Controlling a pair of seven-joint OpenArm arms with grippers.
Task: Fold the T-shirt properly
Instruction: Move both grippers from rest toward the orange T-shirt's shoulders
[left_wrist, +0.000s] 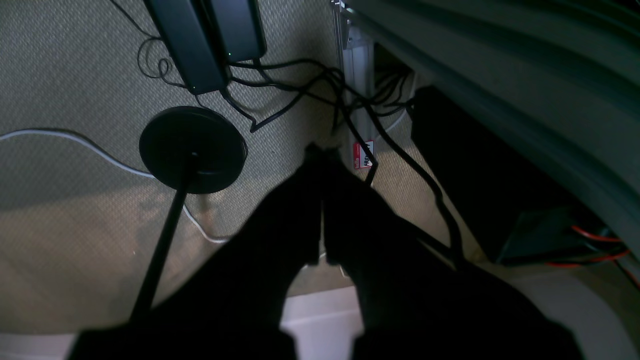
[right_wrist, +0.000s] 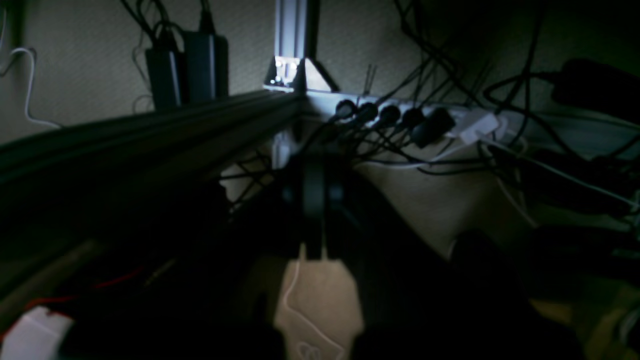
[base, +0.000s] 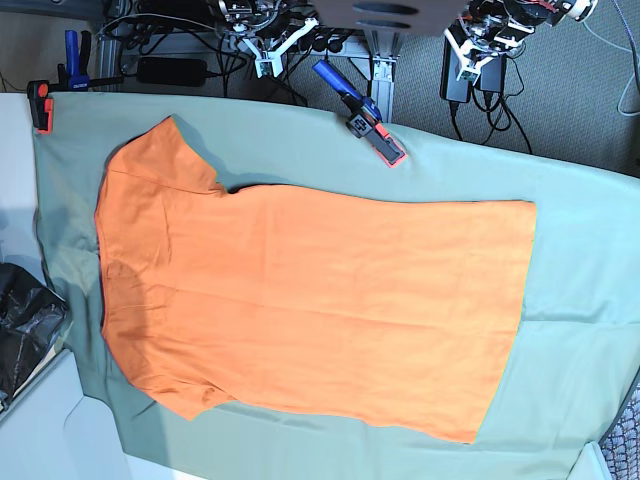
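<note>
Base view shows the T-shirt (base: 310, 305) spread flat and unfolded on the grey-green cloth (base: 590, 260) covering the tabletop, collar end toward the left. Both arms hang off the far edge, left fingers (left_wrist: 322, 150) and right fingers (right_wrist: 315, 200) closed, holding nothing.

My right gripper (right_wrist: 316, 210) hangs dim with jaws together, above a power strip (right_wrist: 400, 117) full of plugs and tangled cables (right_wrist: 450, 60).
</note>
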